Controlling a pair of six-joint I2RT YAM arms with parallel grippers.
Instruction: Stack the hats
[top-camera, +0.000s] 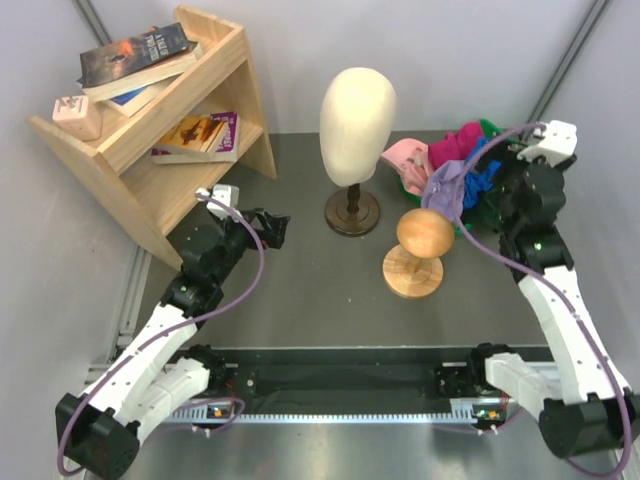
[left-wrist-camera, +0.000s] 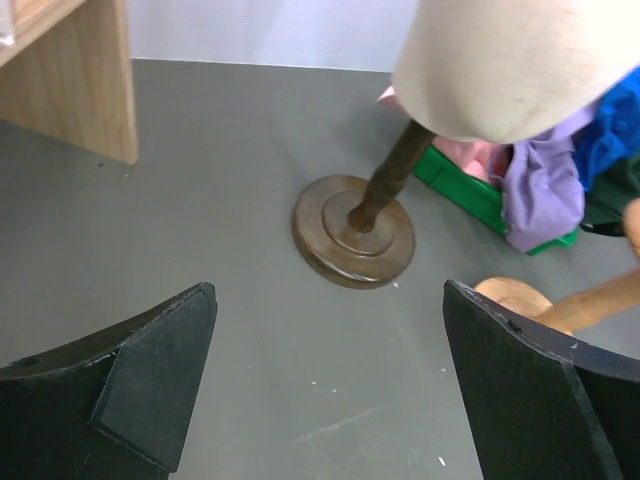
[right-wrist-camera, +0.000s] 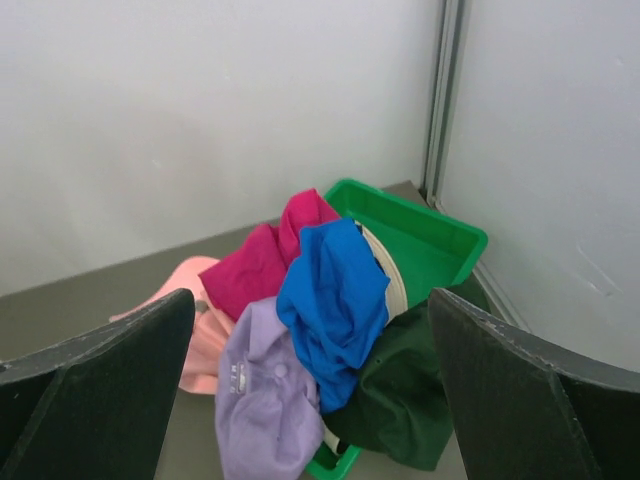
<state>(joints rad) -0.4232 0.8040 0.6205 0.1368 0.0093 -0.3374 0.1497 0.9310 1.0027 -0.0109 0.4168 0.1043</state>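
Note:
The hats lie in a loose pile in and over a green bin (right-wrist-camera: 440, 240) at the table's back right. A blue cap (right-wrist-camera: 335, 290) is on top, a magenta cap (right-wrist-camera: 255, 270) sits behind it, a lavender cap (right-wrist-camera: 265, 400) hangs in front, a light pink cap (right-wrist-camera: 200, 335) lies to the left, and a dark cap (right-wrist-camera: 415, 395) droops over the near rim. My right gripper (right-wrist-camera: 310, 300) hovers open just above and in front of the pile (top-camera: 455, 165), holding nothing. My left gripper (left-wrist-camera: 328, 300) is open and empty over the bare table, left of the mannequin stand.
A cream mannequin head (top-camera: 357, 110) stands on a dark round base (left-wrist-camera: 353, 230) at mid-table. A round wooden knob stand (top-camera: 420, 250) is in front of it, close to the hats. A wooden shelf (top-camera: 150, 130) with books fills the back left.

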